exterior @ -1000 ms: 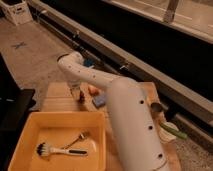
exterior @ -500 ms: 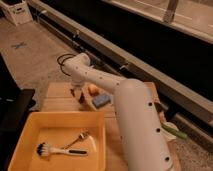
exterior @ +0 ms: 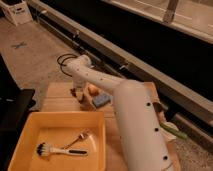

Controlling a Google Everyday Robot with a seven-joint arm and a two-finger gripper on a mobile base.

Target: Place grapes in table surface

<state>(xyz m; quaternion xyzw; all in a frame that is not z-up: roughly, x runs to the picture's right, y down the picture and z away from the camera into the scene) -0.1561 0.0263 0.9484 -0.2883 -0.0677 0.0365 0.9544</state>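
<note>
camera view | gripper (exterior: 77,92) low over table surface (exterior: 56,98) | grapes axis unclear

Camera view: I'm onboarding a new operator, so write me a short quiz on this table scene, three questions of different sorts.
1. True or false: the blue rectangular block lies on the light-brown wooden tabletop, outside the yellow plastic tray.
2. The white arm's gripper, at the tabletop's far end, is nearest to: A the small orange cube; B a red bowl; C a glass bottle.
3. Name one thing lying in the tray.

Key: 1 true; 2 A; 3 the dark-bristled brush.
</note>
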